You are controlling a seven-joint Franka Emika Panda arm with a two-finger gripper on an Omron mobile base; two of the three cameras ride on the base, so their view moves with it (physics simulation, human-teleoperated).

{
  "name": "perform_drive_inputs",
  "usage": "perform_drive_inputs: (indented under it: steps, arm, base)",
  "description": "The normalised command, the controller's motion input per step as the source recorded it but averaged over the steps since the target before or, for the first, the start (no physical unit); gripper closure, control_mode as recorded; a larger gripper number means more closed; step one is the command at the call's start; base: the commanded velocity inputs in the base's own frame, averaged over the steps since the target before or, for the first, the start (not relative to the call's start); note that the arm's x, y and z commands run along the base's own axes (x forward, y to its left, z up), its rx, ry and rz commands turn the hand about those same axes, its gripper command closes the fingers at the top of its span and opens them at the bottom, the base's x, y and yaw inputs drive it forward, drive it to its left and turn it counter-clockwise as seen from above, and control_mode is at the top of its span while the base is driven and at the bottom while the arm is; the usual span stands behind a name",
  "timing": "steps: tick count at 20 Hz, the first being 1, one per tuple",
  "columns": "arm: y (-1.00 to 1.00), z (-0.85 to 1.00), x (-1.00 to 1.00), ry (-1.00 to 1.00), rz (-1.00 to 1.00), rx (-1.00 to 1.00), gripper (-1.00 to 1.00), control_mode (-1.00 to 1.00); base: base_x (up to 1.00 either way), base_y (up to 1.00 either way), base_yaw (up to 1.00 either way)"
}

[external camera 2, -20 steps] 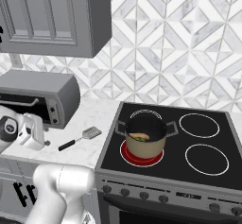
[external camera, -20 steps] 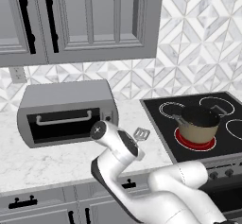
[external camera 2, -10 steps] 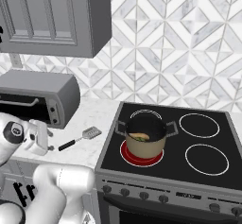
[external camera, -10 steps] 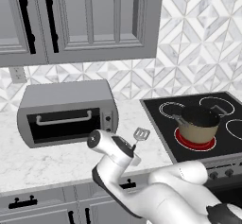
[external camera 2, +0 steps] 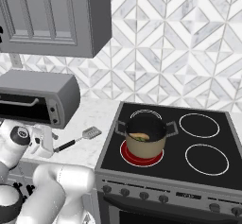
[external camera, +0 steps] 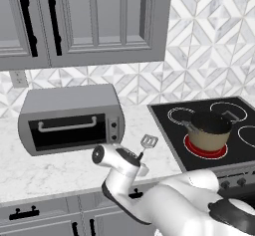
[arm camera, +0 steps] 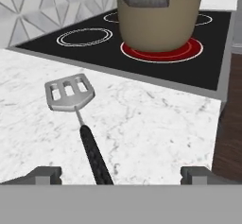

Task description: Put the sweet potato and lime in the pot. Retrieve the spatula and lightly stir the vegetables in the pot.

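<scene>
— Where's the spatula (arm camera: 74, 106)?
— Flat on the counter (arm camera: 156, 124), beside the stove (external camera 2: 203, 138). Black handle pointing back between the two finger tips.
— And the gripper (arm camera: 120, 173)?
— Wide open. Holding nothing.
— Food in the pot (external camera 2: 146, 134) already?
— Looks like it. Something orange and green inside, on the red burner (external camera 2: 142, 155).
— What could go wrong?
— Thin handle, so easy to pinch badly. Could roll or slip out. Might also tip on the way to the pot and bump the rim.
</scene>
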Motion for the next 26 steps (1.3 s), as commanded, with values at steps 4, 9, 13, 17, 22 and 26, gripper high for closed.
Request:
perform_drive_inputs:
  steps: [4,9,13,17,22,26]
  arm:
    - [-0.01,-0.27,0.28,0.0,0.0,-0.03,-1.0,-1.0]
    - [0.0,-0.24,0.19,0.0,0.0,0.0,-1.0,-1.0]
    - [0.0,-0.22,0.14,0.0,0.0,0.0,-1.0,-1.0]
    - [0.0,-0.24,0.15,0.0,0.0,0.0,-1.0,-1.0]
    - [0.0,-0.18,0.0,-0.01,0.0,0.0,1.0,-1.0]
    - [0.0,-0.05,0.0,-0.03,0.0,0.0,1.0,-1.0]
  base:
    - [0.0,0.0,0.0]
    - [0.0,0.0,0.0]
    - [0.0,0.0,0.0]
    - [0.0,0.0,0.0]
    - [0.0,0.0,0.0]
    - [0.0,0.0,0.0]
